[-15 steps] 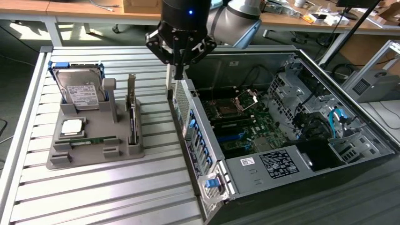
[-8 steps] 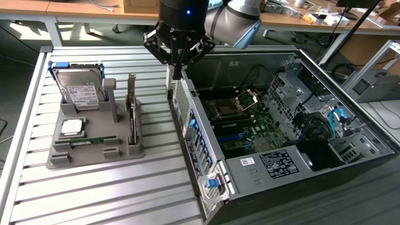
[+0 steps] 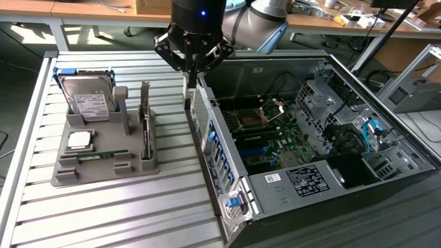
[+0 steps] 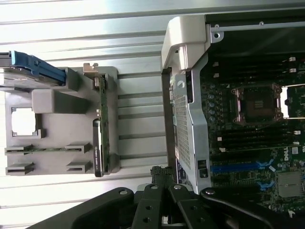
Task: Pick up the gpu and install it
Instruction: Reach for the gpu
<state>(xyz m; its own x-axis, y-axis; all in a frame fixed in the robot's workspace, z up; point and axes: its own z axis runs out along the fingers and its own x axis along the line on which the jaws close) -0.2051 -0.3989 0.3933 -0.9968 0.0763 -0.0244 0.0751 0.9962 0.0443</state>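
The gpu [image 3: 145,129] is a thin dark card standing on edge in a slot of the grey holder [image 3: 103,173], its silvery bracket pointing up at the far end. In the wrist view the gpu [image 4: 101,126] runs along the holder's edge nearest the computer. My gripper [image 3: 193,72] hangs above the back edge of the open computer case [image 3: 227,150], to the exterior view's right of the gpu and clear of it. Its black fingers are shut with nothing between them. In the wrist view the gripper [image 4: 164,174] sits over the case's rear panel [image 4: 187,119].
The grey holder [image 4: 62,102] also carries a hard drive [image 3: 86,98] with a white label, a processor chip [image 3: 79,139] and a green memory stick [image 3: 96,155]. The case lies open with its motherboard [image 3: 272,137] exposed. Both rest on a ribbed metal table [image 3: 124,212].
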